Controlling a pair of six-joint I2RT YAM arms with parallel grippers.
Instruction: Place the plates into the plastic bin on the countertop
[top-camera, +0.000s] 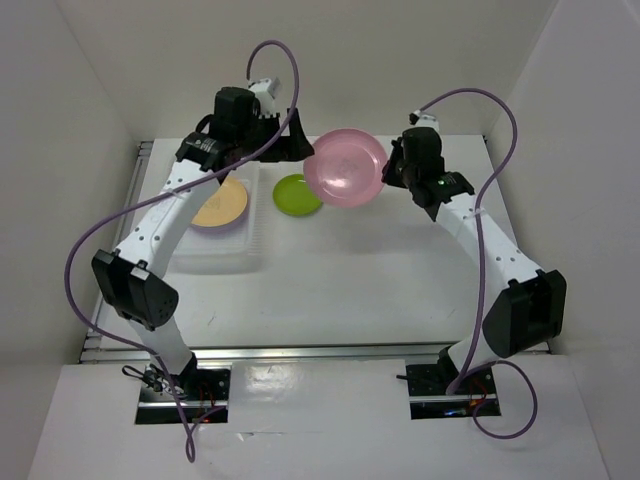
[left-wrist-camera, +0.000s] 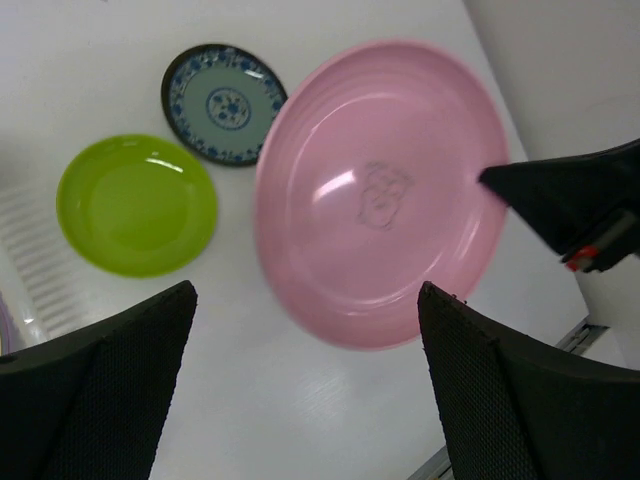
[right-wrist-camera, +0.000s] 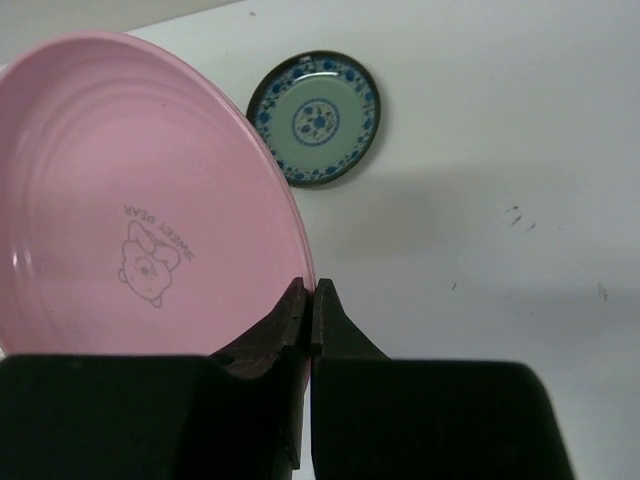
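My right gripper (top-camera: 392, 172) (right-wrist-camera: 312, 295) is shut on the rim of a pink plate (top-camera: 345, 167) (right-wrist-camera: 130, 200) and holds it tilted above the countertop (top-camera: 380, 270). My left gripper (top-camera: 300, 145) (left-wrist-camera: 307, 300) is open and empty, just left of that pink plate (left-wrist-camera: 380, 190), apart from it. The plastic bin (top-camera: 215, 262) at the left holds an orange-yellow plate (top-camera: 220, 205) lying on a lavender one (top-camera: 205, 229). A lime green plate (top-camera: 297, 194) (left-wrist-camera: 136, 204) lies on the table right of the bin. A small teal patterned plate (left-wrist-camera: 224, 103) (right-wrist-camera: 318, 118) lies beyond it, hidden in the top view.
White walls close in the countertop on the left, back and right. A metal rail (top-camera: 320, 352) runs along the front edge. Purple cables (top-camera: 90, 240) loop off both arms. The bin's lattice wall (left-wrist-camera: 30, 270) shows at the left of the left wrist view.
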